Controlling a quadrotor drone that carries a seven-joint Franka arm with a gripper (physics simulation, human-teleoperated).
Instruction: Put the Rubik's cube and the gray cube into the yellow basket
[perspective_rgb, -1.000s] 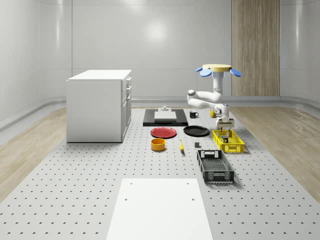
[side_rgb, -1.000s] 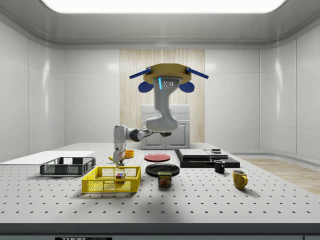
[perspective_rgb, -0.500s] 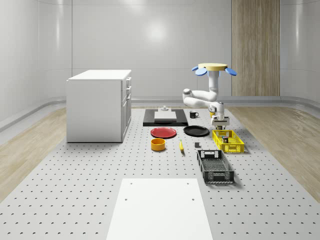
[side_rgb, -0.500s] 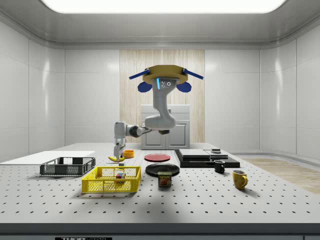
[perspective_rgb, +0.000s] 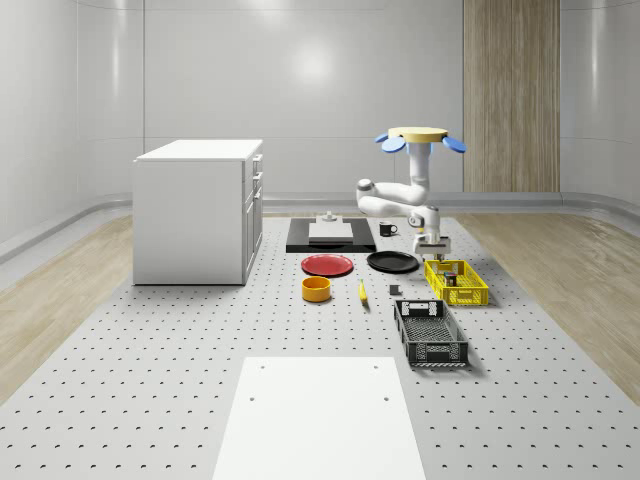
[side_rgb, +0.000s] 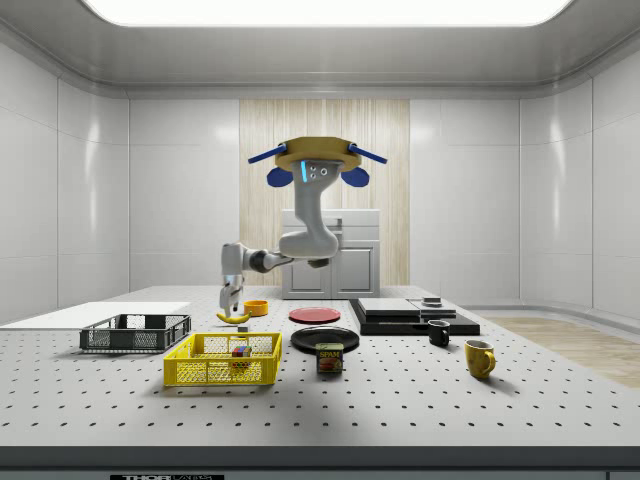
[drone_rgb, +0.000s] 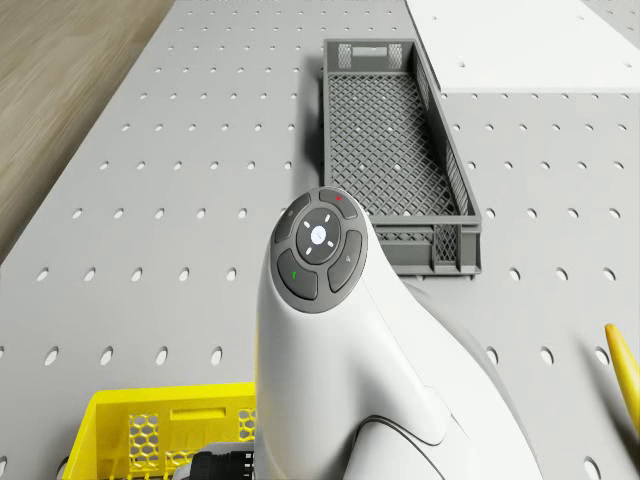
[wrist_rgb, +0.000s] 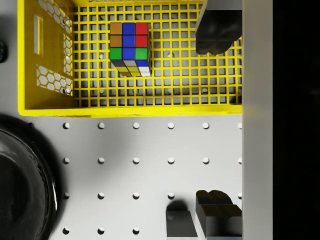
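Nearest in the whole-scene view, a white sheet (perspective_rgb: 315, 420) lies on the counter (perspective_rgb: 150, 350), with a black crate (perspective_rgb: 430, 333) just past it. Beyond the crate stands the yellow basket (wrist_rgb: 47, 107), and the Rubik's cube (wrist_rgb: 129, 47) sits inside it on the mesh floor, toward the far end. The gray cube (wrist_rgb: 180, 223) rests on the counter just beside the basket, on the whole-scene view's left, outside it. The fingers (wrist_rgb: 216, 32) hang above this spot, spread wide and holding nothing: one is over the basket's inside, the other over the counter next to the gray cube, so they straddle the basket's long wall. Farther back lies a black plate (wrist_rgb: 20, 185), near the basket's far corner. The drone (perspective_rgb: 420, 135) hovers high above the counter around that plate, its arm reaching down to the basket.
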